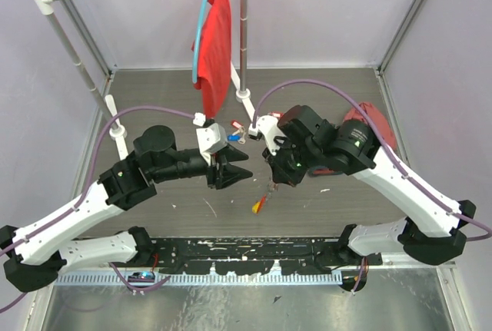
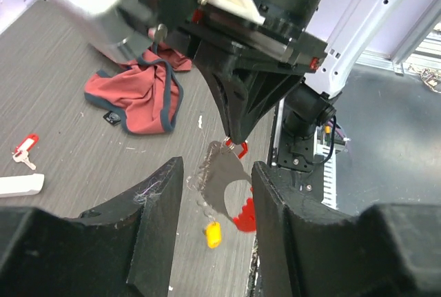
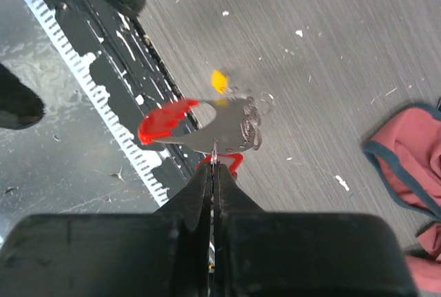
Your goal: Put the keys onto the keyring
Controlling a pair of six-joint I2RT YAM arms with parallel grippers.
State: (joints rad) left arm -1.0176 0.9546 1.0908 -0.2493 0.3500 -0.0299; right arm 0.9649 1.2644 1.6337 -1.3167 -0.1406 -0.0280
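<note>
My right gripper (image 1: 270,183) (image 3: 214,166) points down above the table, shut on the keyring (image 1: 262,203) (image 3: 207,126). The keyring hangs below it: a flat silvery piece with a bright red end (image 2: 242,218) and a coil of thin chain (image 3: 252,129). A yellow-tagged key (image 2: 213,233) (image 3: 219,80) dangles from the chain. My left gripper (image 1: 240,171) (image 2: 215,173) is open, level with the keyring, its fingertips a little short of it. Loose keys lie further back on the table, one red-tagged (image 1: 234,126) (image 2: 25,147) and one blue-tagged (image 1: 250,138).
A white clothes rack stands at the back with a red garment (image 1: 215,39) on a blue hanger. A crumpled red cloth (image 1: 377,120) (image 2: 138,94) (image 3: 406,166) lies behind the right arm. A black slotted rail (image 1: 246,258) runs along the near edge.
</note>
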